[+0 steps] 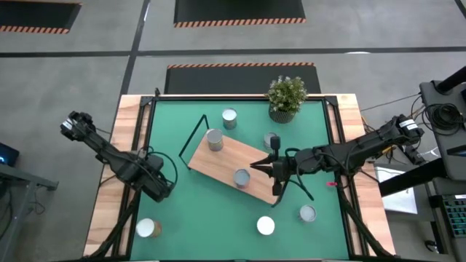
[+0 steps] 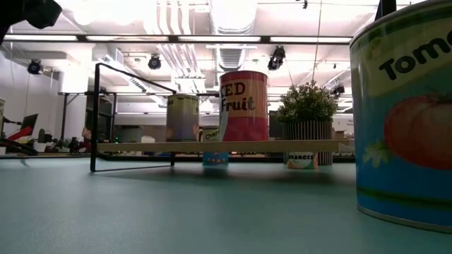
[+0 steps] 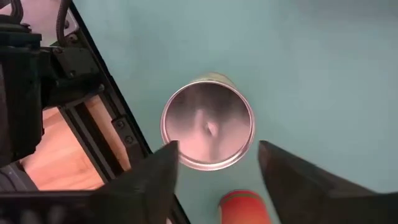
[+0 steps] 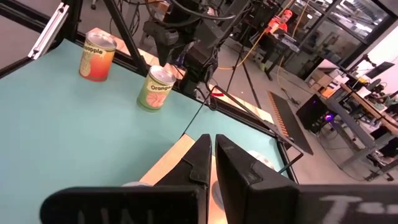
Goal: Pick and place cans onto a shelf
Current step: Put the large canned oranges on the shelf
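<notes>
Cans (image 1: pixel 242 177) upright (axes vertical) on shelf (image 1: pixel 226 161)

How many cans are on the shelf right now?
2 on the shelf: one can near its far-left end, one can mid-board. Another beside the right pincer looks just off the edge.

This is a big robot lab. At the top of the low view, white pipes (image 2: pixel 176 49) and lamps (image 2: pixel 277 56) hang from the ceiling. Stripy warning tape (image 1: pixel 240 65) marks the grey floor (image 1: pixel 87 73). Desks (image 4: pixel 360 102) and cables (image 4: pixel 249 56) fill the back.
</notes>
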You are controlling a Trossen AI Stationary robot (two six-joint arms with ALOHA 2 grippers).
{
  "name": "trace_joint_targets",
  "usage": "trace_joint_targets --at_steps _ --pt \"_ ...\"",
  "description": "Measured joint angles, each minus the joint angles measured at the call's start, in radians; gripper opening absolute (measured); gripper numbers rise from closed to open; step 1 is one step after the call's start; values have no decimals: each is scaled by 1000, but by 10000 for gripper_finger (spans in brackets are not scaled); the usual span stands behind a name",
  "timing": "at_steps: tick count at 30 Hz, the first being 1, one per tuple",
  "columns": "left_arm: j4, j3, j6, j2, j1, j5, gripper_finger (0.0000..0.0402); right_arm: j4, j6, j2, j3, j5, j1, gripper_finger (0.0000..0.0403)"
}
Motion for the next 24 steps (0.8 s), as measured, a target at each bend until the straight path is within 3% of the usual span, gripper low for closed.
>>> trace_joint_targets --at_steps 5,10,24 --pt "3 -13 -34 9 -2 -14 300 -18 -5 0 0 0 0 13" --pt "63 -56 -49 6 -4 -10 347 -21 -5 0 0 0 0 13" --pt "104 -121 -48 6 -5 5 357 -24 -6 0 0 0 0 13"
